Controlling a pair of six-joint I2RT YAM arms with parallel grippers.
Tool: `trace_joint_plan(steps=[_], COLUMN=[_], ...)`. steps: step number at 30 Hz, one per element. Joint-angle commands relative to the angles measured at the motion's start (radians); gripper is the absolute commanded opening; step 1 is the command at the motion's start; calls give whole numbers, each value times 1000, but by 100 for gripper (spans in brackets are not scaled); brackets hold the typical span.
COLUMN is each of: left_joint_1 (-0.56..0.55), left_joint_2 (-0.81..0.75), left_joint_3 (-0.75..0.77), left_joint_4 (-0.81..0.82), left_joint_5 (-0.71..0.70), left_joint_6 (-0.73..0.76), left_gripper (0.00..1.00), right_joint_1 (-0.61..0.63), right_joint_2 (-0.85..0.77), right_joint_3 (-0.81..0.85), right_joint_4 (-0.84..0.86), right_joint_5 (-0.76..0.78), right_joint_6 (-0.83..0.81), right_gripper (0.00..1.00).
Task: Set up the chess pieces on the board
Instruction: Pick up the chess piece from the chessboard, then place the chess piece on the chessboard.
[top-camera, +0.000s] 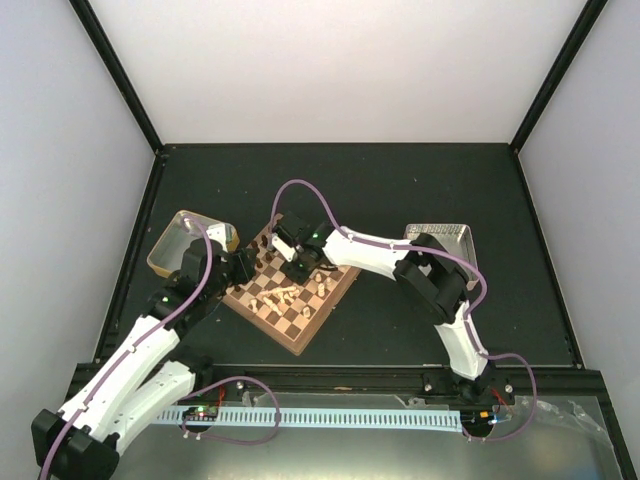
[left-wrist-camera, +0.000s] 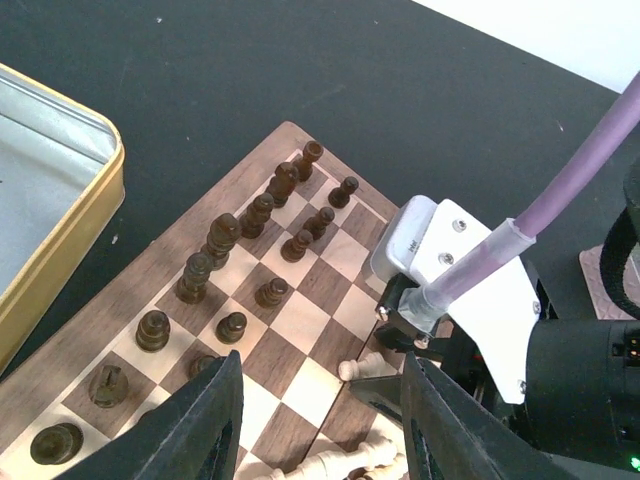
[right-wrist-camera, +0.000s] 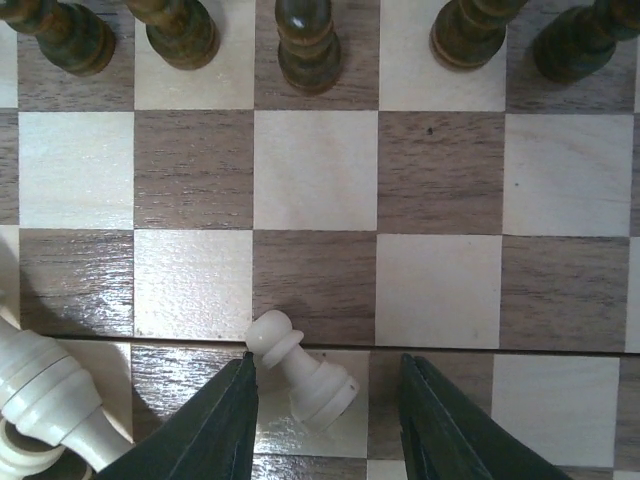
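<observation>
The wooden chessboard (top-camera: 322, 308) lies tilted at the table's middle. Dark brown pieces (left-wrist-camera: 222, 239) stand in two rows on its far-left side. A pale cream pawn (right-wrist-camera: 304, 372) lies on its side between the open fingers of my right gripper (right-wrist-camera: 328, 420), its head touching the left finger (right-wrist-camera: 215, 430). That pawn also shows in the left wrist view (left-wrist-camera: 362, 367). More cream pieces (left-wrist-camera: 345, 462) lie toppled nearby. My left gripper (left-wrist-camera: 320, 425) is open and empty, hovering over the board's near-left part, close to my right gripper (top-camera: 298, 265).
A gold-tan metal tray (top-camera: 172, 240) sits left of the board and shows in the left wrist view (left-wrist-camera: 60, 230). A silver tray (top-camera: 455, 237) sits at the right behind the right arm. The right arm's purple cable (left-wrist-camera: 585, 160) arcs over the board.
</observation>
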Motion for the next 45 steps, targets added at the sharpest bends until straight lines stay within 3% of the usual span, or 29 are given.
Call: trace_joint_plan(steps=[1,11,20,27,32,36,40,45], left_joint_1=[10,14,20,52,75,85,89,93], left_joint_2=[3,2,11,21,68,116,162,190], left_joint_3=[5,6,3,-10,8,41,65,65], left_joint_4=[-4,0,14,123,211,217,225,252], left_joint_5=[17,34,96,355,606,722,810,843], left_joint_6=[-12,-17,-51,-112,-144,-143,-148,-171], left_gripper=[45,45,46,55,63,64,57,24], right_joint_1=[-5,-6,-5,-4,-5,-6,-5,-6], right_joint_2=[25,-14,-85,-300,-465,-563,-611,-631], right_joint_3=[22,-46,-151,-337,-485,-562,-591,-598], right_joint_4=[13,48,190,432,584,650,687,693], right_joint_5=[7,6,26,-10,-176,-266,-302,-306], right_joint_6=[-38,-60,-55,-9,-3,3,13,14], right_gripper=[40,21,5,3,4,4,4,4])
